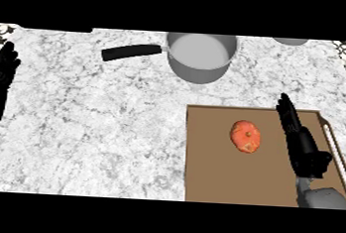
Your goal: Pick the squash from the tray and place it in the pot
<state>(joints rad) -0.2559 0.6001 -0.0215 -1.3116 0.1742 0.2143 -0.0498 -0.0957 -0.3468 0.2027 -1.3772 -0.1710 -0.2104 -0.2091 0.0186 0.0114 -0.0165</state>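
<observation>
— So where does it stand? Has anything gone into the pot [201, 53] yet?

— No. The pot sits at the far edge of the counter [95, 124], its black handle [131, 52] sticking out to the left, and as far as I can see inside, there's nothing in it.

— And the squash [246, 136]?

— Lying on the brown tray [217, 180], a bit beyond its middle, orange and untouched. Nothing is holding it.

— What's the right hand [301, 140] doing?

— It's over the tray, just to the right of the squash but apart from it. The fingers are stretched out straight, pointing away toward the far side, not curled around anything.

— And the left hand [0, 82]?

— Resting at the left edge of the view, fingers straight and up, well away from both tray and pot.

— So the job is barely begun?

— That's my reading. The hand is close, but the grasp isn't made. Everything is left: closing around the squash, lifting it off the tray, carrying it over to the pot, which stands beyond the tray and a little to the left, and letting it go inside.
</observation>
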